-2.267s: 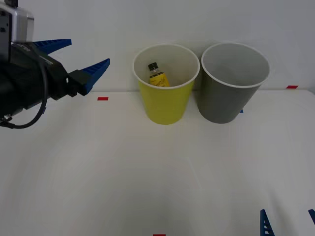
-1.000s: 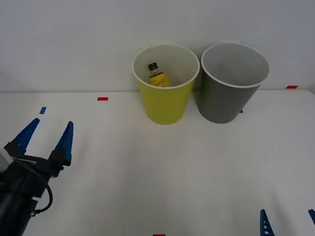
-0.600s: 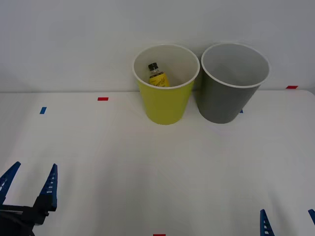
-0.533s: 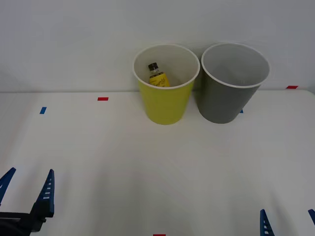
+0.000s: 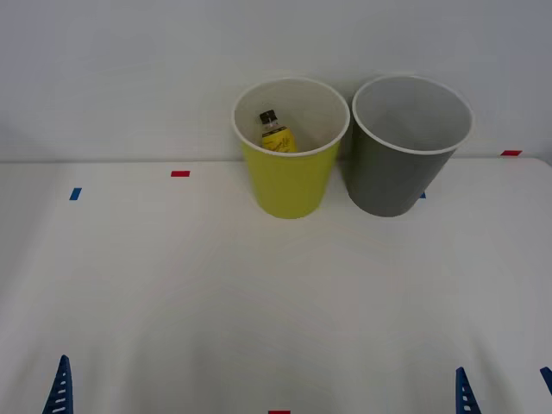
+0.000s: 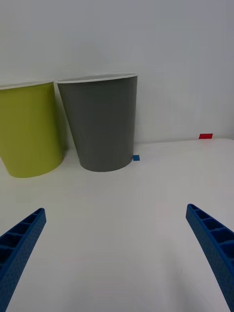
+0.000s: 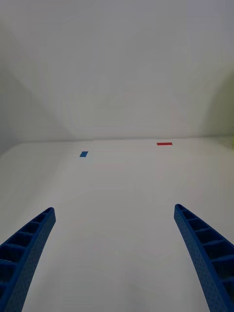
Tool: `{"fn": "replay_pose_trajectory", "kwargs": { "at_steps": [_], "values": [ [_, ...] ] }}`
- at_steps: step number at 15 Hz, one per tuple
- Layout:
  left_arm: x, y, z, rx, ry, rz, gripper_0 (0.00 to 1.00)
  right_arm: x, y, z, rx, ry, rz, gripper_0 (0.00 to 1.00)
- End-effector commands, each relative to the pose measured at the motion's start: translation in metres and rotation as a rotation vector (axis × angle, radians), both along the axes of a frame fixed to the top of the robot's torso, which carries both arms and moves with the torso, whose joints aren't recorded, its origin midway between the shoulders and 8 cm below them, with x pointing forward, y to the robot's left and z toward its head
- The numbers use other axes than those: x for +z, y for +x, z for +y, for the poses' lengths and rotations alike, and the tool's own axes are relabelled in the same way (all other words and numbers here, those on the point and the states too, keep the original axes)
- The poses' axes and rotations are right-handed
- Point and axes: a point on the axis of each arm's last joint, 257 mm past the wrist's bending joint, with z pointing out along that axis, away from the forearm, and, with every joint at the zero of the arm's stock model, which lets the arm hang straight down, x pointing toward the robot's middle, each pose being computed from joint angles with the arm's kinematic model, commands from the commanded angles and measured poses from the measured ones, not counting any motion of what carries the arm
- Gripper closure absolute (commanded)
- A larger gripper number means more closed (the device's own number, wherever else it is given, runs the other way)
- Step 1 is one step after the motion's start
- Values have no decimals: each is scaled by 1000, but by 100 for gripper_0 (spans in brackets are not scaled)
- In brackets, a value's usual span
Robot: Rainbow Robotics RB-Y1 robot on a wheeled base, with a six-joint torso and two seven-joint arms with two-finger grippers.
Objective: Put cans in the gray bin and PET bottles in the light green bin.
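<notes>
Front view is showing the left end effector (image 5: 34,398) sitting low at the near left edge of the white bench (image 5: 276,293), with one blue ribbed finger tip poking into sight. In its wrist view the left end effector (image 7: 114,258) is standing released, its two fingers spread wide over bare bench, with a blue tape mark (image 7: 84,154) and a red tape mark (image 7: 164,144) lying well ahead of it near the wall.

The right end effector (image 5: 504,392) is resting at the near right edge, finger tips apart. In its wrist view the right end effector (image 6: 117,258) is also standing released, gripping nothing.

Well ahead of both end effectors, at the far side of the bench against the wall, the light green bin (image 5: 289,177) and the gray bin (image 5: 401,168) are standing upright just beside each other, the gray one nearer the right end effector's side. The PET bottle (image 5: 276,134) is lying tilted inside the light green bin, black cap up, leaning on the inner wall. The gray bin's inside is showing pale and bare.
</notes>
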Motion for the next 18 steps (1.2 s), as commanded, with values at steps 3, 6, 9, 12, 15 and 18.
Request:
{"fn": "replay_pose_trajectory", "kwargs": {
  "at_steps": [3,6,9,12,15,18],
  "values": [
    [-3,7,12,-16,81,33,17,0,0,0,0,0,0,0],
    [5,8,21,1,108,14,18,0,0,0,0,0,0,0],
    [5,4,27,12,108,18,18,0,0,0,0,0,0,0],
    [1,-4,25,8,59,31,18,0,0,0,0,0,0,0],
    [2,-5,19,-27,32,25,18,0,0,0,0,0,0,0],
    [3,-4,14,-53,43,24,18,0,0,0,0,0,0,0]
  ]
}}
